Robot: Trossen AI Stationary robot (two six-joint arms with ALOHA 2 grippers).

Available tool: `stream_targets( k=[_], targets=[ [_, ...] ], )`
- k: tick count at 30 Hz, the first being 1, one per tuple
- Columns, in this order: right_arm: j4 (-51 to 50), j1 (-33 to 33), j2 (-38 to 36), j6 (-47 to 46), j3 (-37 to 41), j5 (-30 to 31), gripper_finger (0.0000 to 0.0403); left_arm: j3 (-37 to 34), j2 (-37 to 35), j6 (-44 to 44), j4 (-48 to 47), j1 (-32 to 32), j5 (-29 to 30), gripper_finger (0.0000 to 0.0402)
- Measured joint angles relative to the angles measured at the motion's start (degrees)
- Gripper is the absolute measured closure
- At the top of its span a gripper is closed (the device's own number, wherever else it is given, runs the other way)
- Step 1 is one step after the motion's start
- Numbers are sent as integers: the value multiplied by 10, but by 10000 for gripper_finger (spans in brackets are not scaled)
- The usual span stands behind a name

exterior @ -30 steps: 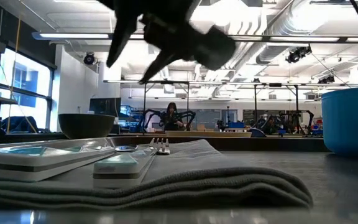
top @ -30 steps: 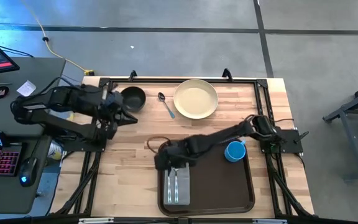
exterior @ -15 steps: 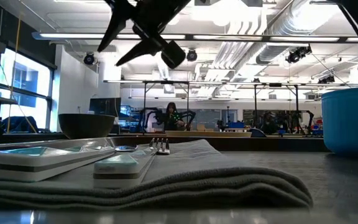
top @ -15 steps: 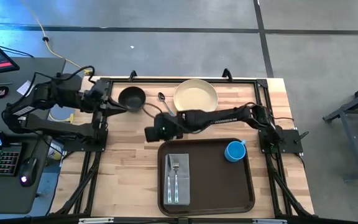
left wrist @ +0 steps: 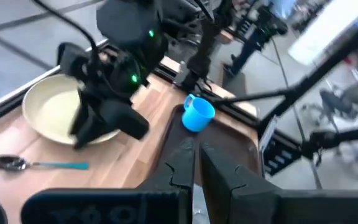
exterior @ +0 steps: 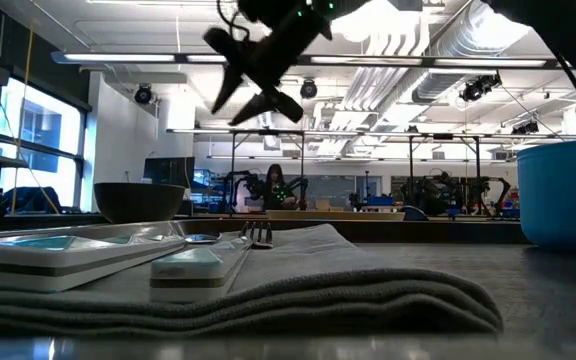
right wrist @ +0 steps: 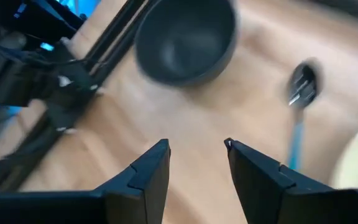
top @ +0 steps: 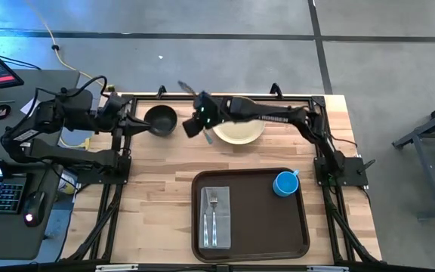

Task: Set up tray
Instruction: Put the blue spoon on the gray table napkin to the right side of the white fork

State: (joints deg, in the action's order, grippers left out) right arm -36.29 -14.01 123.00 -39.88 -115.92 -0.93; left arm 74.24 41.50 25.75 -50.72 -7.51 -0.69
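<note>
The right gripper [top: 189, 125], jaws open and empty, hangs near the bench's far edge over the blue-handled metal spoon [right wrist: 299, 109] (likely its next pick for the dark brown rectangular tray [top: 251, 242]).

high: overhead, whole table | low: tabletop lvl, faces room | wrists: fwd, close | shared: bowl [top: 161, 119]
</note>
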Motion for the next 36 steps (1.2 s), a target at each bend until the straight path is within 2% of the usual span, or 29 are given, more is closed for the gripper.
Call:
stream_targets(
  k=[7, 12, 24, 32, 36],
  targets=[
    [-1, -55, 0, 130, 0, -46, 247, 0, 0, 88, -1, 0, 41, 341],
    [1, -64, 0, 192, 0, -57, 247, 0, 0, 123, -2, 0, 57, 341],
    [-47, -55, 0, 219, 0, -45, 247, 0, 7, 165, -4, 0, 84, 341],
    [-52, -65, 1, 224, 0, -19, 247, 0, 32, 164, -5, 0, 88, 341],
    [-87, -66, -12, 221, 2, 7, 247, 0, 63, 128, -5, 0, 88, 341]
  ],
)
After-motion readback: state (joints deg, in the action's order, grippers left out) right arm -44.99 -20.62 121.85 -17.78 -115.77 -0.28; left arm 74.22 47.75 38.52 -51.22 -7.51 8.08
